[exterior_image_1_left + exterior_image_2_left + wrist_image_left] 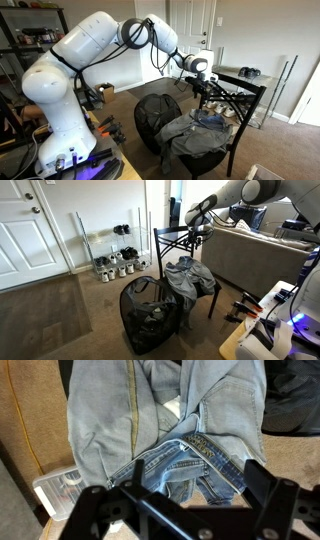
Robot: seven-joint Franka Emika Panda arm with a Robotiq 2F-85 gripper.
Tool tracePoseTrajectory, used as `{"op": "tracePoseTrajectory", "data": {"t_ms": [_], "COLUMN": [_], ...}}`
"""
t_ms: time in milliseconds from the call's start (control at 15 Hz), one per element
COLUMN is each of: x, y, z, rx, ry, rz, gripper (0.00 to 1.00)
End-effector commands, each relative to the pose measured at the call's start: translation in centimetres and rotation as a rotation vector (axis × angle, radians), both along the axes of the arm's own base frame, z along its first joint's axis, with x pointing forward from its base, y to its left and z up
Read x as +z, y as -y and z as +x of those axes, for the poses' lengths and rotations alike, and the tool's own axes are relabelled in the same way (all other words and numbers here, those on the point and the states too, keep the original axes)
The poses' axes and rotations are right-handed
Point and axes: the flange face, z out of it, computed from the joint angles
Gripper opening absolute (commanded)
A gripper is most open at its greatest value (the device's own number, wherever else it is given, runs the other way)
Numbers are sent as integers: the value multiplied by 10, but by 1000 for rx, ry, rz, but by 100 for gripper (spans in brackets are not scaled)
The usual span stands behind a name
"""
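While the fingers (275,500) gape, crumpled denim jeans (170,420) drape a black chair (236,140).

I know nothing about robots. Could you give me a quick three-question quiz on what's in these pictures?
1. True or false: a black mesh hamper stands on the carpet beside the chair.
2. Where do the jeans lie? A in the hamper; B draped over the chair seat; C spread flat on the carpet.
3. Missing word: the gripper hovers above the jeans with its jaws ____.
Key: 1 true; 2 B; 3 open.
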Motion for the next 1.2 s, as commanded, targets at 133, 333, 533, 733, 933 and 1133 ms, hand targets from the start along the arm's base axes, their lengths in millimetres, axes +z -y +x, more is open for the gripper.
{"op": "tracePoseTrajectory", "data": {"t_ms": [133, 333, 533, 733, 933, 1133], "x": [1, -6, -35, -65, -95, -121], "y": [1, -2, -19, -38, -49, -50], "z": [2, 7, 17, 22, 22, 21], "rx": [1, -32, -75, -77, -98, -138], "ry": [2, 27, 30, 14, -16, -33], "rz": [0, 14, 38, 84, 100, 120], "gripper": [100, 100, 100, 100, 100, 100]}}
